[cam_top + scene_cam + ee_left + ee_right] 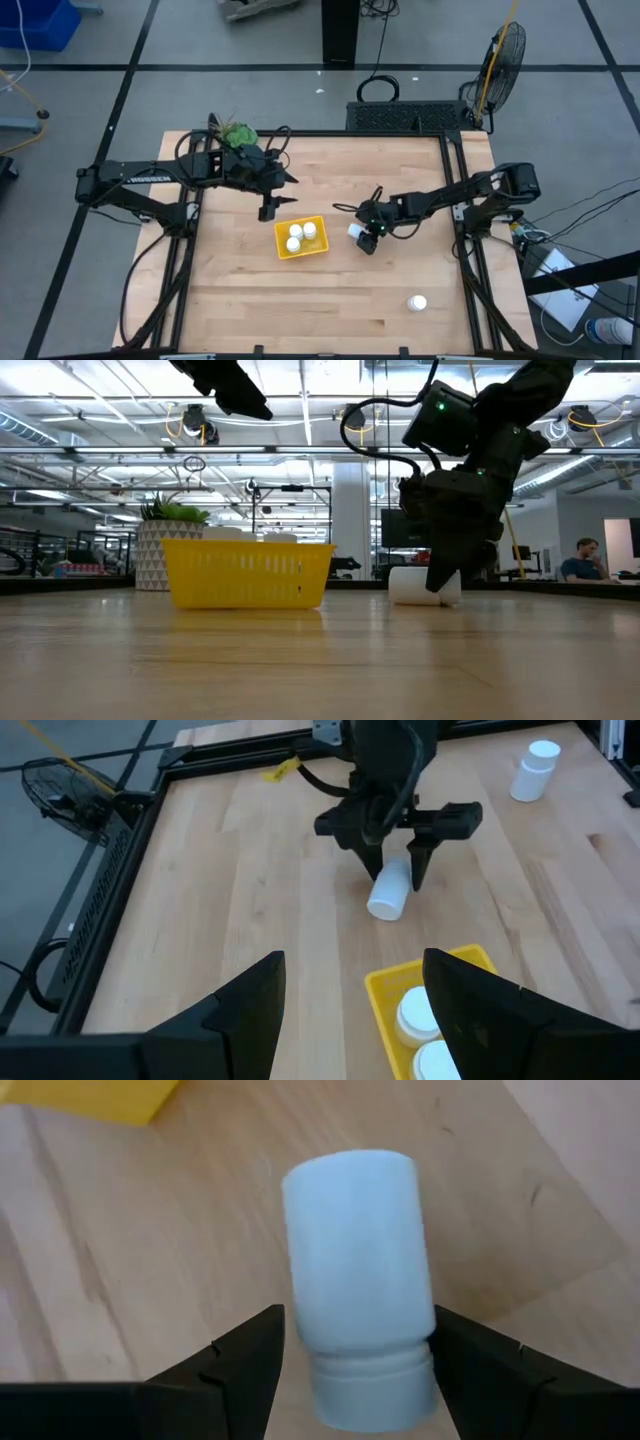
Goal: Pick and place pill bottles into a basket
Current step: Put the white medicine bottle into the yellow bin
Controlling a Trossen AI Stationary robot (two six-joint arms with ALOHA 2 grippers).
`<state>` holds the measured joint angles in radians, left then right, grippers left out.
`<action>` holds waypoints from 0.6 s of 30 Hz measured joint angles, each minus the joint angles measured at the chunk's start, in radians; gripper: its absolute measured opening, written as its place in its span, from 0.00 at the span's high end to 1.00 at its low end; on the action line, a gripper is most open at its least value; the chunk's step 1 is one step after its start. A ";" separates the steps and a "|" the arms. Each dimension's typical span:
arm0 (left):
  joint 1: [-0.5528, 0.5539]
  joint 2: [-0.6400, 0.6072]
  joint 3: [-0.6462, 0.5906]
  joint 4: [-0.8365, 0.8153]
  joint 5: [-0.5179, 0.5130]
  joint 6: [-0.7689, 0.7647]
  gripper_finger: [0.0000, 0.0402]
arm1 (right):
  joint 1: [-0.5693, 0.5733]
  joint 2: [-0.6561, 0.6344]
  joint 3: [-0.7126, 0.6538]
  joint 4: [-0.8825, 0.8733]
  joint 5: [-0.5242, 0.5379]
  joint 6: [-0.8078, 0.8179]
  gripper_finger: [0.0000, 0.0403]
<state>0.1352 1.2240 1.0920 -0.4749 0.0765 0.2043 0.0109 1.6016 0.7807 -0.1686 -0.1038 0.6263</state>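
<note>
The right gripper (355,1370) has its two dark fingers set on either side of a small white cylindrical pill bottle (360,1280) lying on its side on the pale wooden table (240,300); the jaws sit close against it at the cap end, though a firm grip cannot be told. This bottle lies just right of the shallow bright-yellow rectangular basket (318,246), which holds three white-capped bottles (298,236). Another white bottle (417,302) stands upright well apart, near the table's near right corner. The left gripper (268,211) hangs above the table just beyond the basket's far left side, jaws parted and empty, beside a green plant in a white patterned pot (160,545).
</note>
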 joint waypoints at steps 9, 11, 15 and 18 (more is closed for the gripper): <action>0.000 0.000 0.000 0.001 0.000 -0.005 0.40 | 0.032 -0.010 -0.002 0.077 -0.002 -0.046 0.61; 0.000 0.000 0.000 0.001 0.000 -0.006 0.40 | 0.045 -0.010 -0.002 0.119 -0.001 -0.083 0.61; 0.000 0.000 0.000 0.005 0.000 -0.014 0.40 | 0.072 -0.040 -0.002 0.208 0.029 -0.129 0.61; 0.000 0.000 0.000 0.006 0.000 -0.023 0.40 | 0.082 -0.102 0.012 0.191 0.073 -0.170 0.61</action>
<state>0.1349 1.2243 1.0920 -0.4690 0.0761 0.1810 0.0933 1.4995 0.7931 0.0226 -0.0308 0.4566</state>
